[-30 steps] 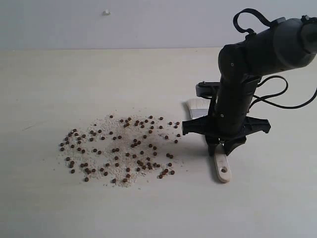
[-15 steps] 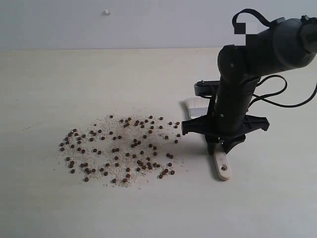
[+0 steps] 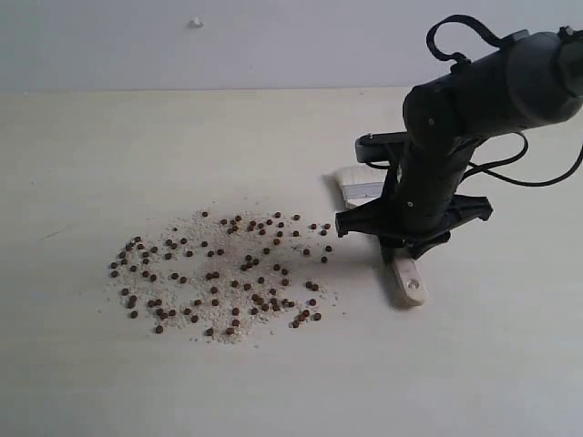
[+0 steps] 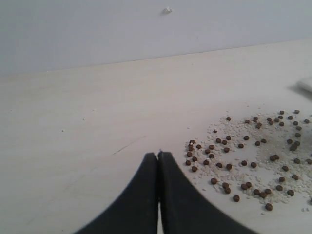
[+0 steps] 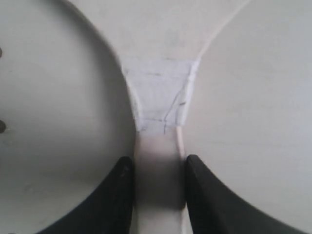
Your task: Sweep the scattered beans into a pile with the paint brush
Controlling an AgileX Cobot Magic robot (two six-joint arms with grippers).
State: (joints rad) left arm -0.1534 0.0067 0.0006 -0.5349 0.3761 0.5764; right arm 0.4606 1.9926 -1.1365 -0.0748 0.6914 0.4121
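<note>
**tabletop_tim:** Quick count? And which way is the brush facing?

**servo_sue:** Just one wide flat paint brush (image 3: 409,282) with a pale wooden handle, silver metal ferrule and off-white bristles. Its long axis runs front to back in the exterior view. The bristles point at the back wall and a bit left, and the handle end with the hole faces the near edge. It sits right of the tiny round reddish-brown beans (image 3: 223,269). There are dozens of those, scattered loose over whitish crumbs (image 3: 196,232), not heaped.

**tabletop_tim:** And the grippers?

**servo_sue:** Two. The black right gripper (image 3: 398,255) comes down from above, and the wrist view shows its jaws pressed on both sides of the handle, just behind the ferrule. Can't tell if the brush touches the pale table (image 3: 137,137). The left gripper (image 4: 158,156) has its jaws together on nothing, over bare table beside the scatter.
</note>
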